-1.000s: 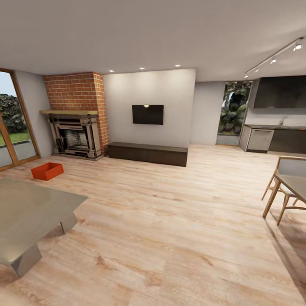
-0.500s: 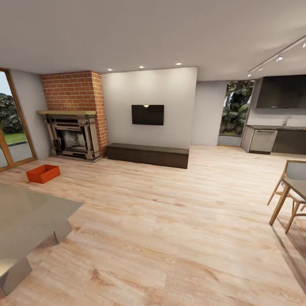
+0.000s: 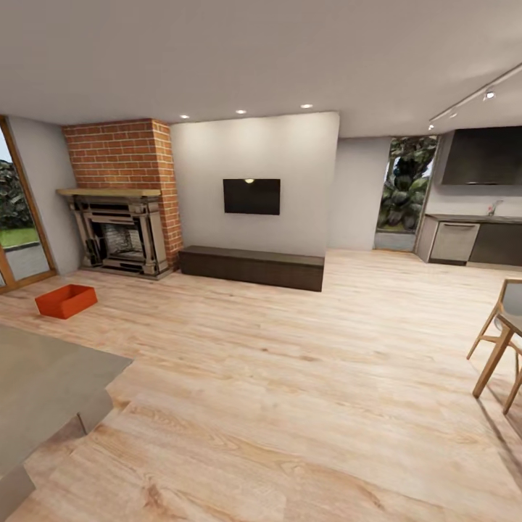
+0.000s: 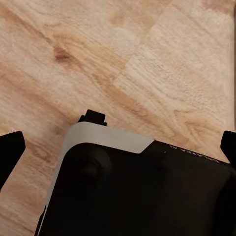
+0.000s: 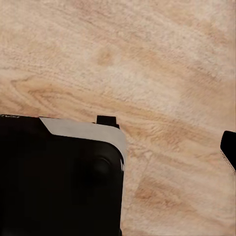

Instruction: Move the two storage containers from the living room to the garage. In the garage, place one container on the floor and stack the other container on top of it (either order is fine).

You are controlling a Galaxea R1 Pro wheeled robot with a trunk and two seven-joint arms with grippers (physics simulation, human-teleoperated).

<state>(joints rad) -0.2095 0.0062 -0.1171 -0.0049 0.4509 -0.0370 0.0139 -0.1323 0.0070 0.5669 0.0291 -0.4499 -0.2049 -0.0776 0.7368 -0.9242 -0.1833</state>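
**One orange bin by the fireplace, both grippers over bare planks**

While the head camera looks across the living room (image 3: pixel 290 377), one orange-red storage container (image 3: pixel 66 301) sits on the wood-plank floor at about nine o'clock, near the brick fireplace (image 3: pixel 119 196). Toward twelve o'clock a wall TV (image 3: pixel 251 196) hangs above a low dark bench (image 3: pixel 251 267).

From the left wrist, the left gripper (image 4: pixel 118 147) shows its dark fingertips spread wide, holding nothing.

From the right wrist, the right gripper's (image 5: pixel 227 147) one visible fingertip sits at three o'clock; its spread I cannot tell.
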